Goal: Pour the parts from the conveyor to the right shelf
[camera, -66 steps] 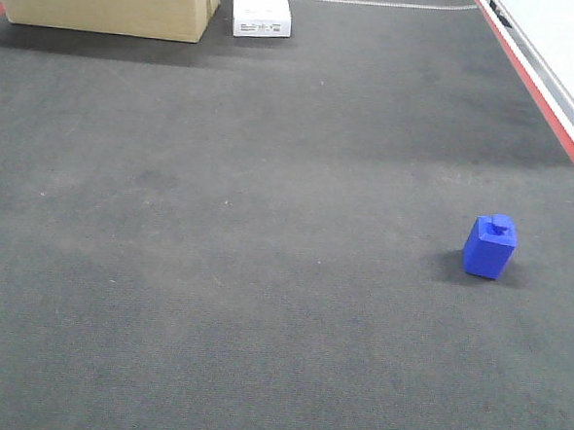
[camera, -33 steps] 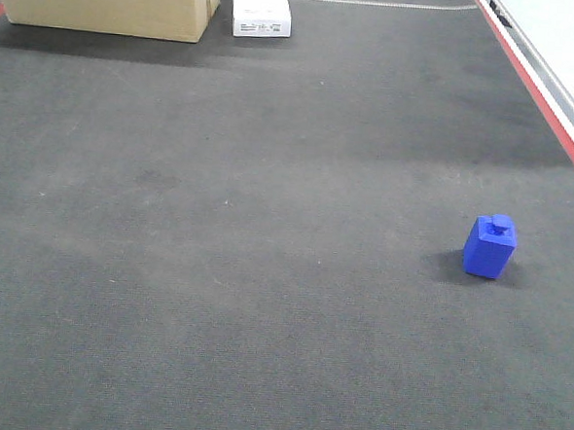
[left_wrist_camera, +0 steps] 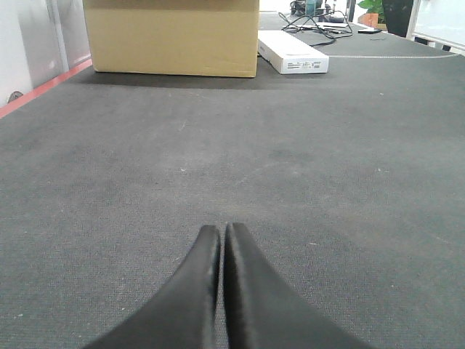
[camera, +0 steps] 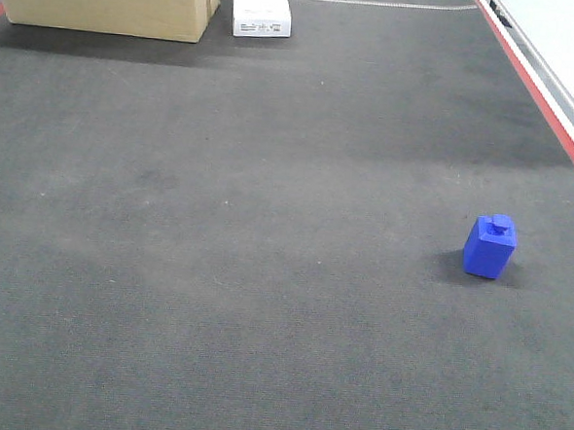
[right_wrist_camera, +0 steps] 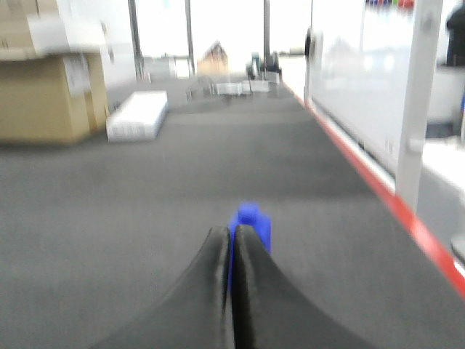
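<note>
Your left gripper (left_wrist_camera: 221, 231) has its two black fingers (left_wrist_camera: 192, 298) pressed flat against each other, tips meeting in a narrow seam, and it points straight ahead, held low and level. Your right gripper (right_wrist_camera: 232, 234) sits the same way, fingers closed tip to tip and aimed forward, though its wrist view is blurred.

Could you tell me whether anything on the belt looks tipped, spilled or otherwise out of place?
Nothing stands out. The blue part stands upright, stud on top, alone on the conveyor towards its right edge. The cardboard box and the white box sit at the far end.
</note>
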Controlling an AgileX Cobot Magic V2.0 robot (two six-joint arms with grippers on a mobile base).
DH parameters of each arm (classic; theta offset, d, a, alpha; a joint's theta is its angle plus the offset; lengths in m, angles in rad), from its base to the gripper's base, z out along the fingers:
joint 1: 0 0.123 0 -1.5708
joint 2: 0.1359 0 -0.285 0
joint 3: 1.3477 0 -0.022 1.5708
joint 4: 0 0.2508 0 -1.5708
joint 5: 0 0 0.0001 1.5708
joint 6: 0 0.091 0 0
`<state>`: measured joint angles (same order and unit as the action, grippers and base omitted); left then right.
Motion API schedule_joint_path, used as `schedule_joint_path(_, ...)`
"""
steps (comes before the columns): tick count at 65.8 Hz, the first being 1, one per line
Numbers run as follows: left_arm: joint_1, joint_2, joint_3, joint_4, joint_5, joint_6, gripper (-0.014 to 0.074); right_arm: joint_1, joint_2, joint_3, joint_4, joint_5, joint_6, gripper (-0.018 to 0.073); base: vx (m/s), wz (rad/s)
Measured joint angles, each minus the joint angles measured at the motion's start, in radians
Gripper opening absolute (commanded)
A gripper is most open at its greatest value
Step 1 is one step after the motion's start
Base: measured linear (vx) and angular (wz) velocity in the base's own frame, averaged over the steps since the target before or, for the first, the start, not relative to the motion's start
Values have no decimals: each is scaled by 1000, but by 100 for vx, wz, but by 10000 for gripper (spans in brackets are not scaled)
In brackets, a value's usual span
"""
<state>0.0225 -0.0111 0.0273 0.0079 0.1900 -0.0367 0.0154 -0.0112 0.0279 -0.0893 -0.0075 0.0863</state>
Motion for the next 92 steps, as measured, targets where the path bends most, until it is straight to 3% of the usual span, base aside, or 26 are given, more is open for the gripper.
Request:
schedule_joint_path(17, 0, 0, 0, 0, 0, 0, -6, 0, 0, -5, -19, -323, 0, -5, 0, 0)
schedule_joint_path(35, 0, 0, 0, 0, 0, 0, -6, 0, 25, -314, -81, -262, 0, -5, 0, 0)
schedule_joint_path(45, 0, 0, 0, 0, 0, 0, -6, 0, 185, -530, -70, -72, 0, 26, 0, 0)
schedule_joint_path(55, 0, 0, 0, 0, 0, 0, -6, 0, 390, -671, -45, 95, 0, 193, 0, 0)
schedule_joint_path(68, 0, 0, 0, 0, 0, 0, -6, 0, 567, -705, -33, 105, 0, 653, 0, 0)
schedule_joint_path(72, 0, 0, 0, 0, 0, 0, -6, 0, 598, -705, -33, 104, 0, 731, 0, 0)
schedule_joint_path(92, 0, 0, 0, 0, 0, 0, -6, 0, 639, -705, -45, 100, 0, 693, 0, 0)
